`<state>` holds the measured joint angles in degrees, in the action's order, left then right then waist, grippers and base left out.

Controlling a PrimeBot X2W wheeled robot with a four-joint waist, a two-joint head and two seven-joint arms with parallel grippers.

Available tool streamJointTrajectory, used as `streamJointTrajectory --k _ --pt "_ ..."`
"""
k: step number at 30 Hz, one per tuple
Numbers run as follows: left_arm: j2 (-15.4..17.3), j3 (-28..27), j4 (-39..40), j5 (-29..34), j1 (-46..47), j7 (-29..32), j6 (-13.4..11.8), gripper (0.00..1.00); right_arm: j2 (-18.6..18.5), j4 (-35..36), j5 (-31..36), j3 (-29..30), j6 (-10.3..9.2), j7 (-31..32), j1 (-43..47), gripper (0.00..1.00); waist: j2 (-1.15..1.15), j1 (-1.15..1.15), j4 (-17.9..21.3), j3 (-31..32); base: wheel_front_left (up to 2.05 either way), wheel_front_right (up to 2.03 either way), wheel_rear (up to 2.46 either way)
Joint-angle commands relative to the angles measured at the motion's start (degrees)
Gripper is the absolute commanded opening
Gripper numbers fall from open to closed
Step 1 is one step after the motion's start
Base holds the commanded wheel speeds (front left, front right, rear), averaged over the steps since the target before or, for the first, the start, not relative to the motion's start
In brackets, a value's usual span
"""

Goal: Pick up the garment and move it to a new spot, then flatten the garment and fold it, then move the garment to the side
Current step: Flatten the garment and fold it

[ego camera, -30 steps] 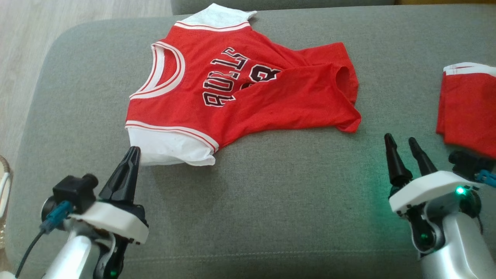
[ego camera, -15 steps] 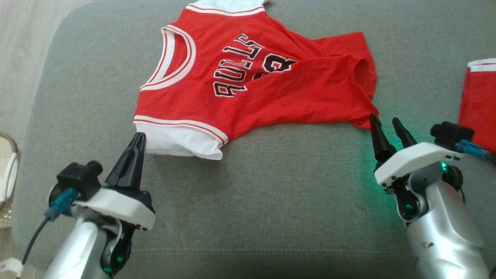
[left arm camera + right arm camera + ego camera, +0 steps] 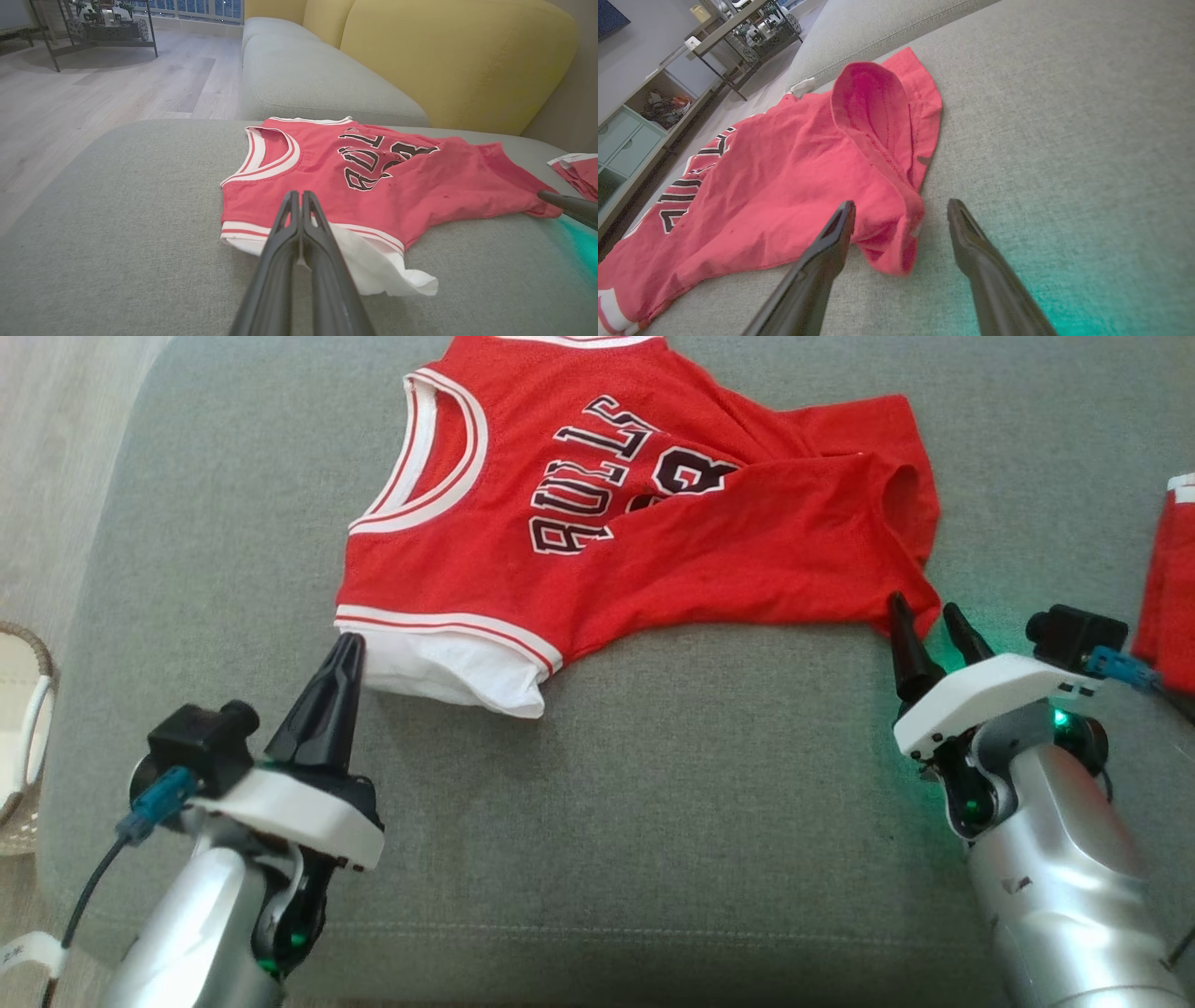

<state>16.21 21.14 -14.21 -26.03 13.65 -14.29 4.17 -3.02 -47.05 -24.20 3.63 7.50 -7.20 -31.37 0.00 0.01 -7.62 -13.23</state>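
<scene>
Lying on grey cushion (image 3: 653, 784) beside wood floor (image 3: 93, 93), jersey (image 3: 747, 551); left jaws closed, right jaws spread

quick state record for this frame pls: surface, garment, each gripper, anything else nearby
surface: grey fabric sofa cushion
garment: red basketball jersey with white trim and black lettering, lying rumpled, not folded
left gripper: shut, tips at the jersey's white sleeve edge; whether it pinches cloth is unclear
right gripper: open, one finger on each side of the jersey's red hem corner
other: second red cloth with white trim at the right, apart from the jersey
</scene>
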Motion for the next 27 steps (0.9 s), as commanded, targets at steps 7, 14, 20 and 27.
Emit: streamJointTrajectory --k 7,14,20,27 --pt "0.7 -3.1 0.7 1.1 3.2 -0.7 1.1 0.0 0.1 -2.6 -0.8 -2.4 -0.01 -2.5 -3.7 0.0 0.0 -0.01 -0.2 -0.2 0.0 0.0 0.0" --pt "0.4 -3.9 -0.1 1.7 2.8 -0.7 1.4 0.0 0.1 -3.7 -0.7 -4.0 -0.01 -4.5 -3.7 0.0 0.0 -0.01 0.3 0.8 0.0 0.0 0.0" --pt "0.1 -4.7 -0.7 2.2 2.0 -0.7 1.6 0.0 0.1 -1.1 0.4 -5.1 -0.01 -5.2 -1.9 0.0 0.0 -0.01 1.0 2.2 0.0 0.0 0.0" --pt "0.0 -6.8 -0.1 2.3 0.8 -0.7 1.4 0.0 0.1 10.3 3.8 -10.0 -0.01 -3.8 2.6 0.0 0.0 -0.01 1.9 3.7 0.0 0.0 0.0"
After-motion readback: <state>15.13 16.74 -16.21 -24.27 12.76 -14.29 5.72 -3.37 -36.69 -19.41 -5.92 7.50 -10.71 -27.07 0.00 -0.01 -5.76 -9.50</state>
